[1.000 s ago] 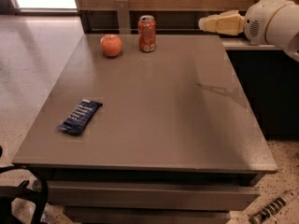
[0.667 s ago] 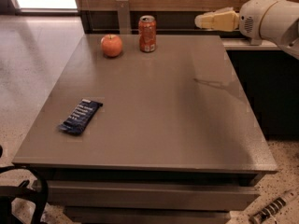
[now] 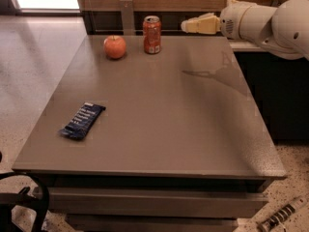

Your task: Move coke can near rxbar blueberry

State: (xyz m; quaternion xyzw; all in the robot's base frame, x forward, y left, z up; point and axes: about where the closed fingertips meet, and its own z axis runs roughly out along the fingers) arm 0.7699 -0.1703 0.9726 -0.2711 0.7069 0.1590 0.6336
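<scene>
Grey table (image 3: 159, 129), approach step: hand (image 3: 189, 25) hovers empty, its opening impossible to tell, coke can (image 3: 152, 34) near it; grasp comes next, rxbar blueberry (image 3: 82, 120) well apart.

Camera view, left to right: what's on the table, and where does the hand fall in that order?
snack bar → apple → coke can → hand, in the air at the far edge of the table, just right of the can.

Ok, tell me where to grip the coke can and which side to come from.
Grip the coke can around its mid-body, coming in level from the right, where the gripper hovers. It stands upright, and the apple sits to its left.
</scene>
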